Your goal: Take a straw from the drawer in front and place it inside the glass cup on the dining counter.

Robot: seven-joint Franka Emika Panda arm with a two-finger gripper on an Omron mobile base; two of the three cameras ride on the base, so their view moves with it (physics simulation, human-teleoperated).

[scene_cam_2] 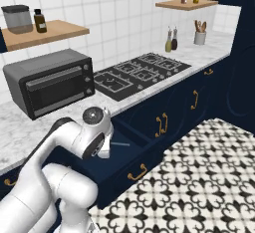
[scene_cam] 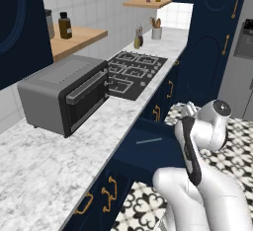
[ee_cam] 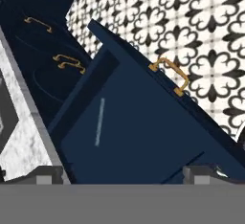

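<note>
The drawer point(ee_cam: 143, 137) stands pulled out below the marble worktop, its dark navy inside in plain sight. The straw point(ee_cam: 99, 121), a thin pale stick, lies flat on the drawer floor near the cabinet side. My gripper point(ee_cam: 124, 175) hovers above the drawer and looks down into it, open, its fingertips point(ee_cam: 48, 174) wide apart and empty, clear of the straw. From the base cameras the straw point(scene_cam: 149, 140) point(scene_cam_2: 120, 144) shows in the open drawer point(scene_cam: 143, 151) point(scene_cam_2: 127, 157), just beyond my bent white arm. The glass cup and the dining counter are out of view.
The drawer front carries a gold handle point(ee_cam: 171, 74) over the patterned tile floor point(scene_cam_2: 199, 177). On the worktop point(scene_cam: 39, 166) stand a grey toaster oven point(scene_cam: 64, 94) and a black cooktop point(scene_cam: 136, 72). Navy cabinet doors with gold handles point(scene_cam_2: 162, 123) flank the drawer.
</note>
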